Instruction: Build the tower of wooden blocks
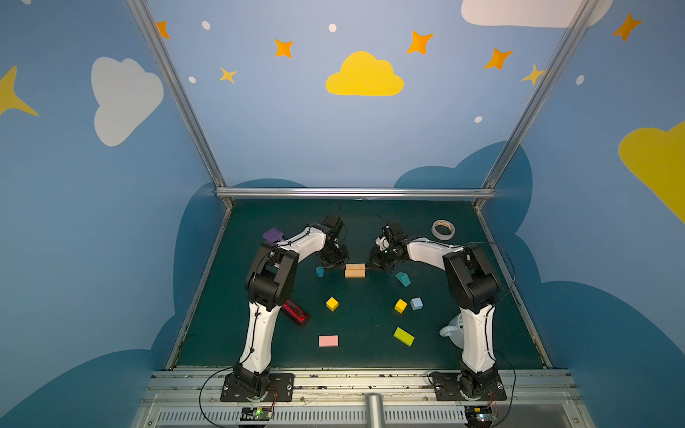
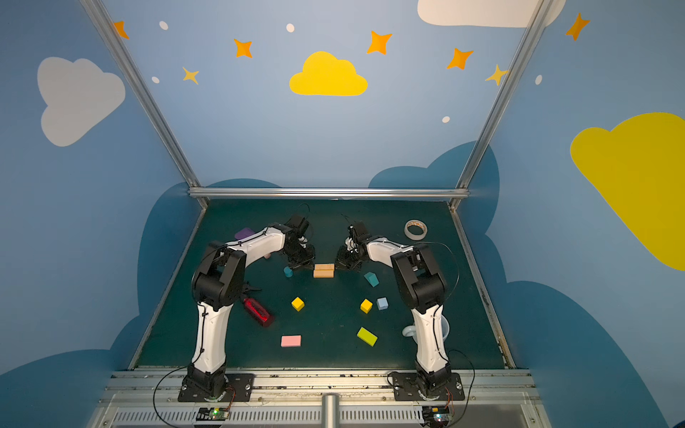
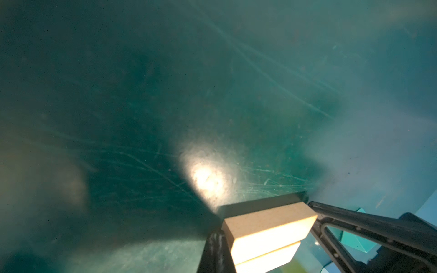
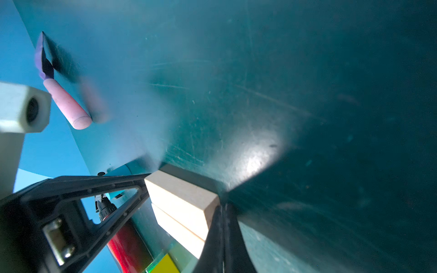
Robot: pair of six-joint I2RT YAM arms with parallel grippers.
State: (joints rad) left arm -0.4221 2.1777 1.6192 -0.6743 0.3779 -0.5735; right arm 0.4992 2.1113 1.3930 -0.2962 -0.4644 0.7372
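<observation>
Top views evenly lit, wrist views hazy, bright glare patches

place: robot lab cell | cues: aluminium frame (image 1: 354, 192), cloud-painted walls (image 1: 365, 74)

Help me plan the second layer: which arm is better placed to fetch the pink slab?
Left, probably. The pink slab lies on the left arm's side of the tan bars; the lime slab suits the right.

Two bars (image 1: 355, 270) lie side by side at worktop (image 1: 370, 229) centre, the cylinder (image 1: 319, 271) to their left, the house-shaped block (image 1: 403, 278) to their right. The cubes (image 1: 332, 303) lie before them; the slabs (image 1: 328, 341) lie furthest forward.
</observation>
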